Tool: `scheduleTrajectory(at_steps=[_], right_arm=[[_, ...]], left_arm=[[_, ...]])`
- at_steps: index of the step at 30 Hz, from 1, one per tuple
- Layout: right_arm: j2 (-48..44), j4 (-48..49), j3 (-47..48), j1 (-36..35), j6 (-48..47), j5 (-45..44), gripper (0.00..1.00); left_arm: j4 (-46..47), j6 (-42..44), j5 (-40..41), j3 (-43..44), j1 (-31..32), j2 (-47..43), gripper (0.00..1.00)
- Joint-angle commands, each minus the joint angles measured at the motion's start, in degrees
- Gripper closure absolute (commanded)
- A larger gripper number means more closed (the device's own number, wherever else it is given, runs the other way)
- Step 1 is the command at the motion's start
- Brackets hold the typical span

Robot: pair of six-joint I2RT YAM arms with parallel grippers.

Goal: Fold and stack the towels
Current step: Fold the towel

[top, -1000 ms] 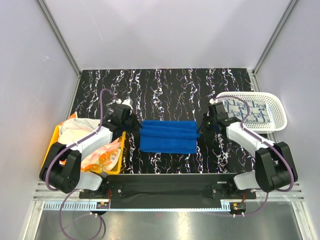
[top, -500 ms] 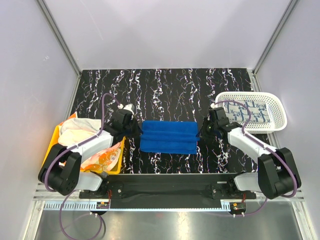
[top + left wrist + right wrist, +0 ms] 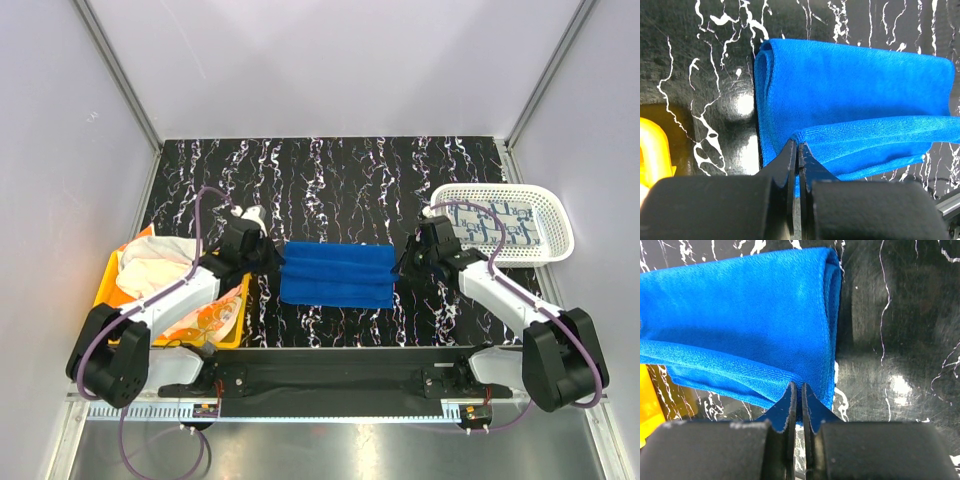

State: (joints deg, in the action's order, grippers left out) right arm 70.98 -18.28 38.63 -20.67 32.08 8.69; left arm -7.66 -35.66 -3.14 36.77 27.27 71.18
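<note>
Black marbled table (image 3: 330,170) is carrying everything, with the royal blue towel (image 3: 337,274) lying flat at its middle, already doubled into a long band with layered edges showing at both short ends. White perforated basket (image 3: 545,225) is sitting to the right of the blue towel and a bit farther back, holding a white towel with blue pattern (image 3: 495,222), folded flat, so this is probably serving as the stack spot. Yellow bin (image 3: 105,285) is sitting to the left of the blue towel, holding crumpled unfolded ones: an off-white towel (image 3: 150,265) and an orange-and-white patterned towel (image 3: 205,320), likely waiting their turn. Left gripper (image 3: 798,146) is working at the blue towel's left end, jaws pressed together and pinching a thin edge of its top layer at the near corner. Right gripper (image 3: 798,387) is doing the same at the towel's right end, jaws squeezed on the matching near corner. The pinched edge is running raised between the two. Both ends are being held at once, probably so the layer is staying taut and square for the next fold across.
</note>
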Motion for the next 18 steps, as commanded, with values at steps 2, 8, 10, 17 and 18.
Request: scheduleTrajectory(at_steps=[2,8,10,17,18], right_arm=[[-1.3,1.8,-2.2,-0.8,1.7,0.0,0.99],[-1.3,5.7,-6.1,-1.3,3.4,1.2,0.87],[-2.9,6.1,-7.3,-1.4,3.6,1.8,0.77],[-11.6,0.9,-6.5,-1.4,3.4,1.2,0.57],[-12.4,-0.9,-5.4,-1.4,3.4,0.9,0.56]], left_arm=[[1.9,-0.6,1.7,-2.6,0.7,-1.2,1.00],[4.6,-2.0,1.9,-6.2,1.8,-0.7,0.92],[4.6,-2.4,2.2,-7.0,2.3,-1.7,0.77],[-1.6,-2.8,2.8,-5.2,3.1,-10.8,0.60],[-3.4,-2.8,3.0,-3.7,3.1,-11.6,0.59]])
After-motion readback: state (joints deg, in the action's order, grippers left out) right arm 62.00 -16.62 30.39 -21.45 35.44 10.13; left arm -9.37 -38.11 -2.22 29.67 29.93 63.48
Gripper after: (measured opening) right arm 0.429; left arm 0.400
